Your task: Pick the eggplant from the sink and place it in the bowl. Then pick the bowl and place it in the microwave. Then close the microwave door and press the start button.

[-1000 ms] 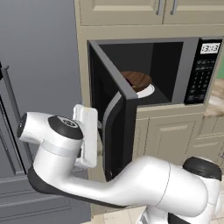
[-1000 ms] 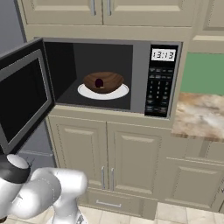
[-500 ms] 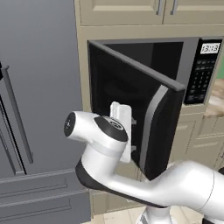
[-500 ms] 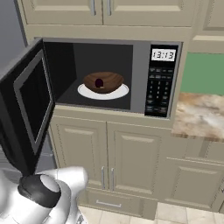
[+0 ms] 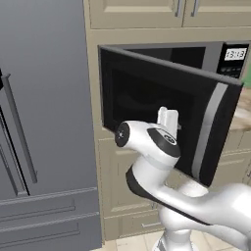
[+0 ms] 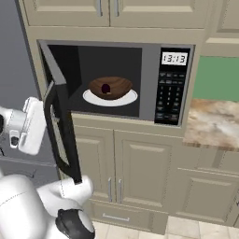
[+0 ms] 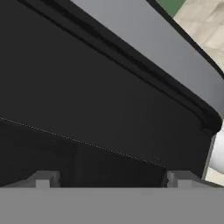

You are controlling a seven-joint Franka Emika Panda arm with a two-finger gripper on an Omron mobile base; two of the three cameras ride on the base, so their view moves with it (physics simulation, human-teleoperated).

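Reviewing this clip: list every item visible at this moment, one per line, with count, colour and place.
built-in black microwave with grey trim: one, set in the cabinet wall
black dark-glass microwave door with a silver handle: one, partly swung toward shut
round reddish-brown wood-like bowl: one, on the plate inside the microwave
small dark purple eggplant: one, in the bowl
white round plate: one, on the microwave floor
beige cabinet doors: several, above and below the microwave
tall grey refrigerator: one, left of the microwave
marbled beige counter: one, right of the microwave
white two-finger gripper: one, open, at the door's outer face
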